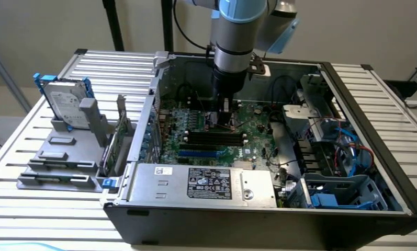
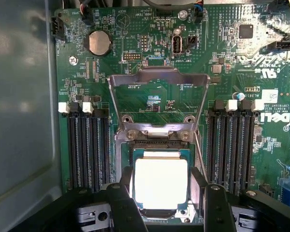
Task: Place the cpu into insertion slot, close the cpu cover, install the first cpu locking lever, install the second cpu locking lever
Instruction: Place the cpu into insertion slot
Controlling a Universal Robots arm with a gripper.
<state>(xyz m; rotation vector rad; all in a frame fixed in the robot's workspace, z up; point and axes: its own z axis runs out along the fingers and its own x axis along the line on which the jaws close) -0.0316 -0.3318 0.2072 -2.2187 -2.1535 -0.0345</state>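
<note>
The cpu [image 2: 161,181], a pale silvery square, lies flat in the insertion slot [image 2: 135,153] on the green board. My gripper [image 2: 162,170] is open, one dark finger [image 2: 125,193] on each side of the chip, close to its edges. The cpu cover [image 2: 157,77], a silvery frame with a large window, stands swung up on its hinge beyond the socket. A thin metal lever rod [image 2: 199,150] runs along one side of the socket. In the exterior view my gripper [image 1: 226,120] reaches down into the open computer case, over the motherboard [image 1: 257,117].
Long black memory slots [image 2: 89,145] [image 2: 234,145] flank the socket on both sides. The case's grey power supply [image 1: 201,183] sits at the front, a blue drive cage [image 1: 341,191] and cables at the exterior view's right. A hard drive [image 1: 65,102] stands on a grey rack outside the case.
</note>
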